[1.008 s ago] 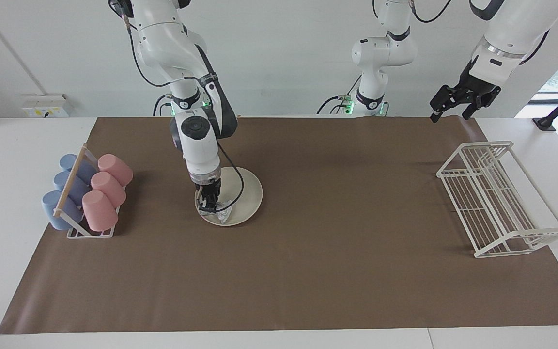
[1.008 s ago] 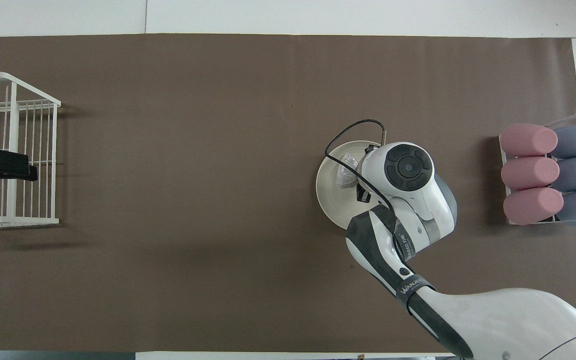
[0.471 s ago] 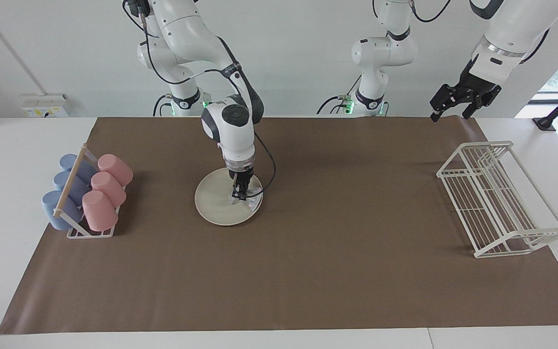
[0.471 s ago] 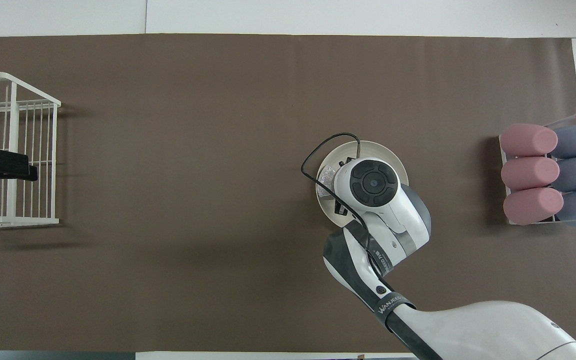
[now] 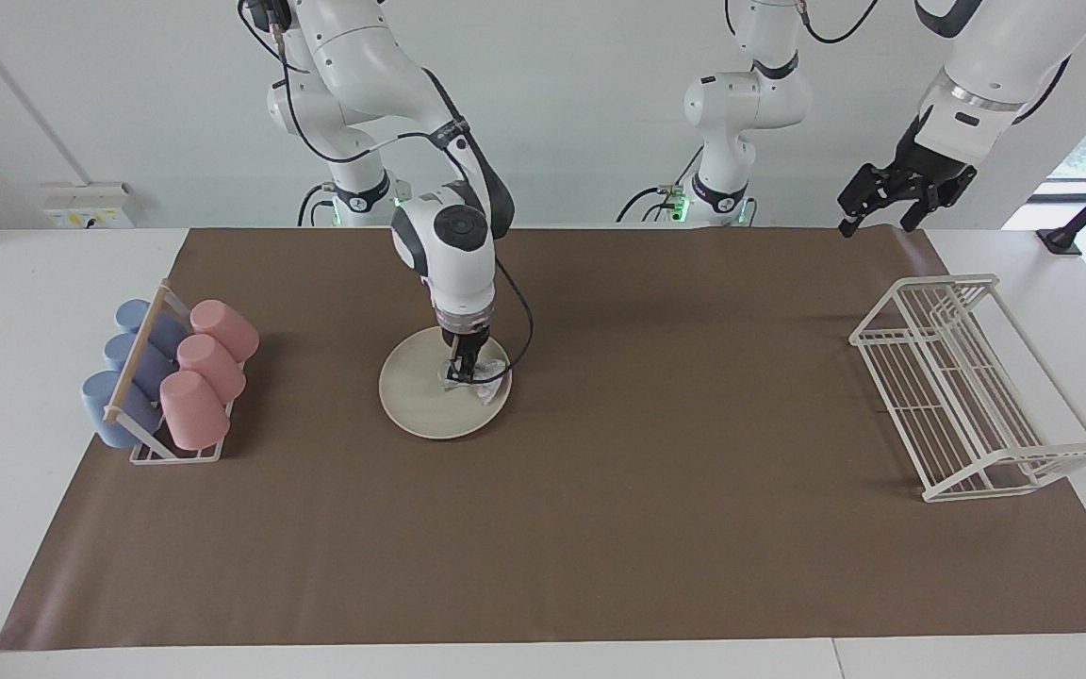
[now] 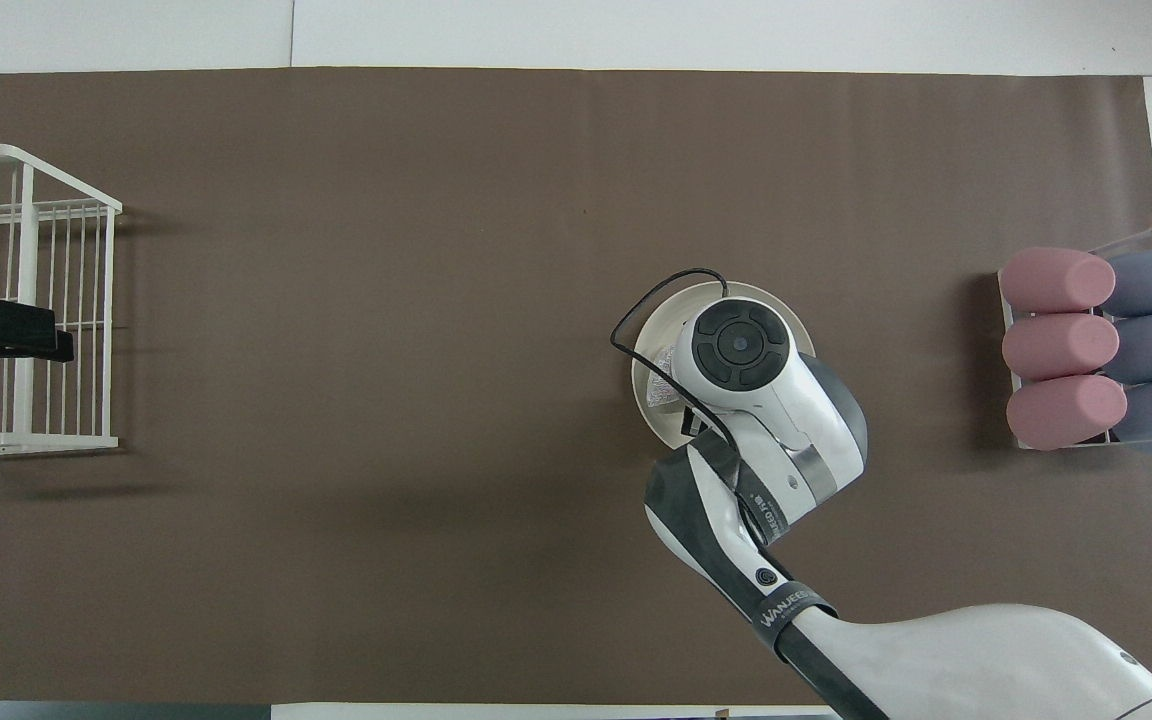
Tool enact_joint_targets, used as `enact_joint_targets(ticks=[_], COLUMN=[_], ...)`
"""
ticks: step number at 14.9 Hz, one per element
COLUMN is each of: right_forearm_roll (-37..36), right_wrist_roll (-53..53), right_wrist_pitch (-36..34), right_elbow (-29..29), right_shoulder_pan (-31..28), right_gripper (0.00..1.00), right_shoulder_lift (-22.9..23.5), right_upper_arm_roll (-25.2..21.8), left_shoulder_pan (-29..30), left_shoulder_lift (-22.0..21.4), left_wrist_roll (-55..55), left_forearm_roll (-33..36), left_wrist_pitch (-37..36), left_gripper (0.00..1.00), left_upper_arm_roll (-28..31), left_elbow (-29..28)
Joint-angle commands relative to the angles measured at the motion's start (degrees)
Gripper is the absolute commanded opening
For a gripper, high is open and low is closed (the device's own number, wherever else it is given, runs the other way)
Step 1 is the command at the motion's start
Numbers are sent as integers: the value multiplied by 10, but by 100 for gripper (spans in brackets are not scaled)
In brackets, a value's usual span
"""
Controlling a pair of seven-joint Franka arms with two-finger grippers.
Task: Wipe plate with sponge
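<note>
Wiping step in hand: right gripper (image 5: 464, 370) clenched on sponge (image 5: 484, 382), pressing it on plate (image 5: 416, 396) at edge toward left arm's end. Left gripper (image 5: 882, 205) released, waiting above rack (image 5: 977, 387). Next move likely calls for sweeping sponge over bare part, keeping downward contact.

Sponge (image 5: 479, 379) on plate (image 5: 420, 401); cup rack (image 5: 158, 443) toward right arm's end, wire rack (image 5: 967, 387) toward left arm's.
</note>
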Motion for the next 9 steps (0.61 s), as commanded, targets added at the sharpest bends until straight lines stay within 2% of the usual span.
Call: enact_joint_targets(ticks=[1, 4, 7, 9], right_forearm_roll=[-3, 38, 51, 51], right_wrist_roll=[3, -16, -12, -12], right_wrist_pitch=[-71, -168, -207, -217], right_elbow=[39, 137, 210, 233], right_shoulder_pan=[-4, -3, -1, 18], right_gripper=[0, 0, 0, 0], right_shoulder_lift=[-38, -37, -22, -10], right_upper_arm_roll=[6, 20, 50, 66], left_shoulder_pan=[4, 5, 5, 24], left_shoulder_lift=[-8, -9, -13, -17], left_wrist_roll=[-4, 3, -3, 6], left_forearm_roll=[10, 10, -1, -83], left_wrist_pitch=[-2, -2, -2, 9], left_gripper=[100, 100, 100, 100], left_upper_arm_roll=[-4, -3, -2, 1], left_elbow=[-2, -4, -14, -30])
